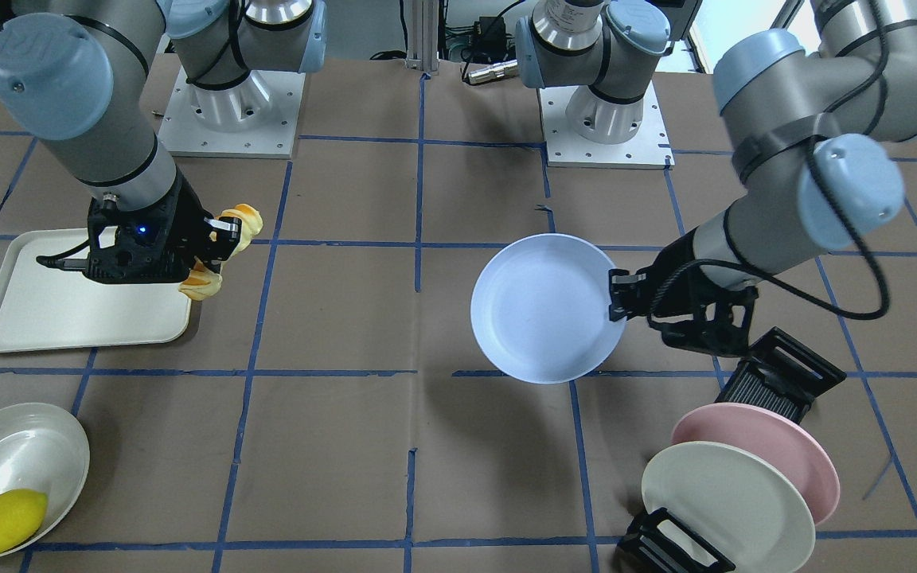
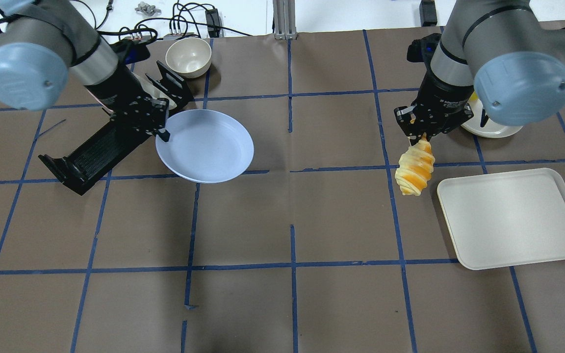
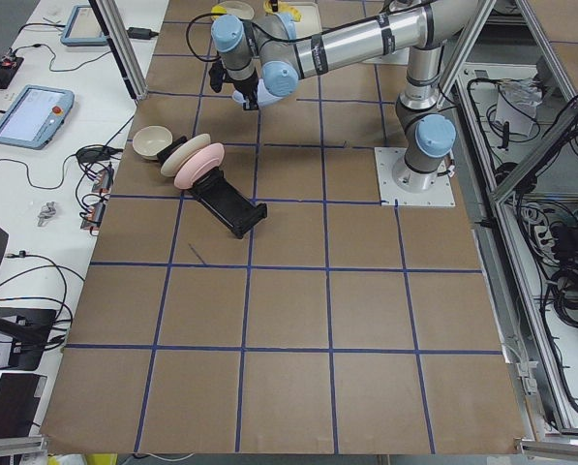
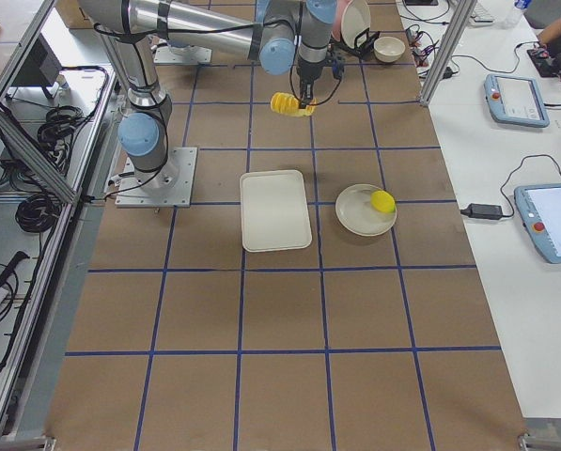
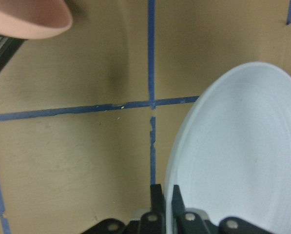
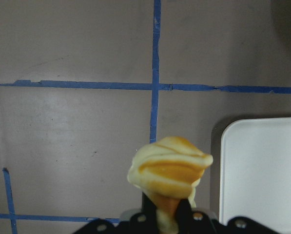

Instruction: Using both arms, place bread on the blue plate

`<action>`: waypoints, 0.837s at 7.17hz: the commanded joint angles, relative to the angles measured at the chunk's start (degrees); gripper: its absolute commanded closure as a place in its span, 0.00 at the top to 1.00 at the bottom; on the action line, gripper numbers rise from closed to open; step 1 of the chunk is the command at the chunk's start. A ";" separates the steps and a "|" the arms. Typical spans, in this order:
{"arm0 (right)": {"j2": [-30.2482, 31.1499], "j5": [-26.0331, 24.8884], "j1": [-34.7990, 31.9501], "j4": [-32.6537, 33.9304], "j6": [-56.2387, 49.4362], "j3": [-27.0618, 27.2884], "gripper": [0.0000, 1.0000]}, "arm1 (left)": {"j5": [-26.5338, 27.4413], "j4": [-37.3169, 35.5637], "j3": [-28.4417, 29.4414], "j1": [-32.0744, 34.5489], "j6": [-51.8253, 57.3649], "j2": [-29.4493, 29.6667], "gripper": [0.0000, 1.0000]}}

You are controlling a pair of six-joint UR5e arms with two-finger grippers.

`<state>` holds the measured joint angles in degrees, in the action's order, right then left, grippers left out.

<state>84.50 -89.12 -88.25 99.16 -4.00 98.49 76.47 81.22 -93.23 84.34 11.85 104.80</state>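
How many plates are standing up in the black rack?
2: the pink plate and the cream-white plate next to it, at one end of the rack. The blue plate is outside it, held by the left gripper. None looks hidden.

The left arm (image 2: 86, 54) is stretched out over the far left of the table; its wrist is bent down; the left gripper (image 2: 163, 130) is closed tight on the rim of the blue plate (image 2: 209, 147); the right arm (image 2: 483, 44) is reached over the far right; the right gripper (image 2: 421, 136) is pointed straight down and pinched on the middle of the bread (image 2: 415, 169), which is hung in the air.
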 commanded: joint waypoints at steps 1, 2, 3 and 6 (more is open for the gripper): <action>-0.04 0.00 0.01 -0.02 -0.04 0.03 0.24 | -0.35 -10.16 -0.99 7.04 -3.92 5.30 0.04; -0.04 0.00 0.01 0.07 -0.04 0.03 0.24 | -0.35 -13.25 -1.08 9.16 -5.33 7.42 0.04; -0.04 0.00 0.01 -0.02 -0.04 0.03 0.24 | -0.35 -15.72 -1.25 11.18 -8.04 8.92 0.04; 0.22 0.09 0.01 -0.10 0.31 0.03 0.24 | -0.18 -21.18 -2.91 14.62 -13.52 11.57 0.05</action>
<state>84.66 -89.04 -88.30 99.12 -3.77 98.52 76.25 62.05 -95.13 97.99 -0.46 115.71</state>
